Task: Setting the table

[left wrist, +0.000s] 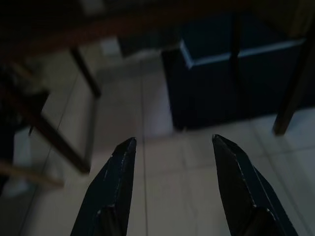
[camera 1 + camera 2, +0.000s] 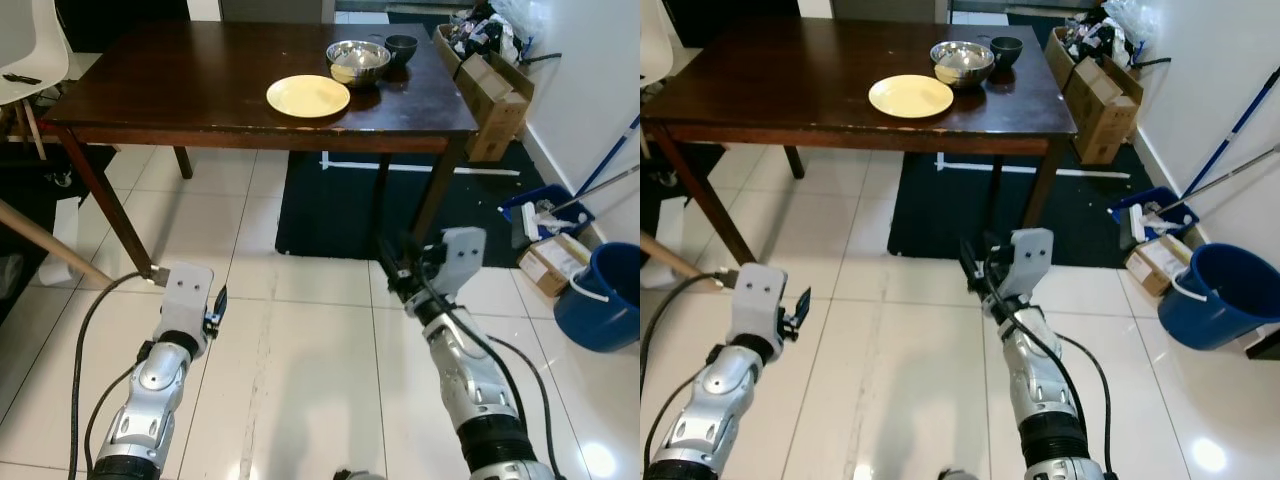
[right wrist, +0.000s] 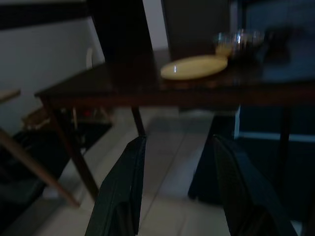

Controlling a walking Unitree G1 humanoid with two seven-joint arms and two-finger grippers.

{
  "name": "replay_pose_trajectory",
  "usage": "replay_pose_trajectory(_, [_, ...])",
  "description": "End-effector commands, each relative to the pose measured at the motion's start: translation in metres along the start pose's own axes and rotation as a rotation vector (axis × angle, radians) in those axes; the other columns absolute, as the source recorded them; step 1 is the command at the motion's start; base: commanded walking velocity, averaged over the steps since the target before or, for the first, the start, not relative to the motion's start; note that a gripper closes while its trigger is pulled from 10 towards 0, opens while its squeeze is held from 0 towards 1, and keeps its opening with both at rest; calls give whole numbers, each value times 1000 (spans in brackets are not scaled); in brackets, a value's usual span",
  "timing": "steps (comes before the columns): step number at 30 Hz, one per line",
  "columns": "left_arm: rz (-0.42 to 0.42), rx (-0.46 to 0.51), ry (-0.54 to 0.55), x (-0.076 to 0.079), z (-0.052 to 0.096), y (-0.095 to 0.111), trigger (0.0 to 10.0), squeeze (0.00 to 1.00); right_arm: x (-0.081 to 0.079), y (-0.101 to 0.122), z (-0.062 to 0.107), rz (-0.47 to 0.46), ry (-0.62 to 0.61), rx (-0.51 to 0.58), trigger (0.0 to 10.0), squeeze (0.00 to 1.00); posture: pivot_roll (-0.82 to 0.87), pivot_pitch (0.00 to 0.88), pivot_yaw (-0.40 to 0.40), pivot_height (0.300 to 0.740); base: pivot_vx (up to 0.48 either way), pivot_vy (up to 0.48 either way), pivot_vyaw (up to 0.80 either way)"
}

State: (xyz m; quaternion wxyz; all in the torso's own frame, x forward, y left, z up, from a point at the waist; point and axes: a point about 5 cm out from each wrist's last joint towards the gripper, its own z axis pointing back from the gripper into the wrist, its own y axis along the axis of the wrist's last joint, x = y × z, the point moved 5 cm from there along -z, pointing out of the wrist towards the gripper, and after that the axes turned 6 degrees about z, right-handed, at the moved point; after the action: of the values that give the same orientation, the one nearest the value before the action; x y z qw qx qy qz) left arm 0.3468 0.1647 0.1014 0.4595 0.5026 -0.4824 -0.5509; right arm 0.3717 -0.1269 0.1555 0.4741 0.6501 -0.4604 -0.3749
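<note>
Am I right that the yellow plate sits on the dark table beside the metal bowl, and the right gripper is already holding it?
Not quite. The plate does sit on the table beside the bowl, but the right gripper is open, holding nothing, at about table height, short of the table, as the right wrist view shows.

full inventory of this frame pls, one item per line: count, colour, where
table: 1, dark brown wood, ahead of the robot
plate: 1, pale yellow, near the table's front edge, right of centre
steel bowl: 1, silver, just behind the plate, the plate reflected on its outside
small bowl: 1, dark, right of the steel bowl
rug: 1, black, on the floor under the table's right side
cardboard boxes: several, brown, against the right wall
bucket: 1, blue, floor at far right
mop handles: 2, blue and grey, leaning by the wall
chair: 1, white, far left
left gripper: 1, black fingers apart, at about table height over the tiles
right gripper: 1, black fingers apart, at about table height, pointing toward the table
</note>
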Motion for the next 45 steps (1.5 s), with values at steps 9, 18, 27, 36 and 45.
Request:
replay_pose_trajectory(9, [-40,61,-76,26,-2,13,10000,0,2,-11,11,-21,-29,-67,10000,0,-96,0,37,740,453,0,-89])
replay_pose_trajectory(18, [-43,50,-77,27,-4,12,10000,0,6,-12,14,-7,-43,-84,10000,0,-109,0,45,740,480,0,-800])
replay_pose_trajectory(27, [-44,50,-58,25,-4,12,10000,0,1,-11,13,-2,12,-103,10000,0,-110,0,45,740,477,0,-178])
replay_pose_trajectory(36, [-30,90,0,15,-7,22,10000,0,-22,9,7,-91,142,-54,10000,0,-107,0,43,740,449,0,0])
replay_pose_trajectory(45, [-28,119,-1,16,-22,35,10000,0,-35,18,0,-117,205,-41,10000,0,-103,0,39,740,446,0,0])
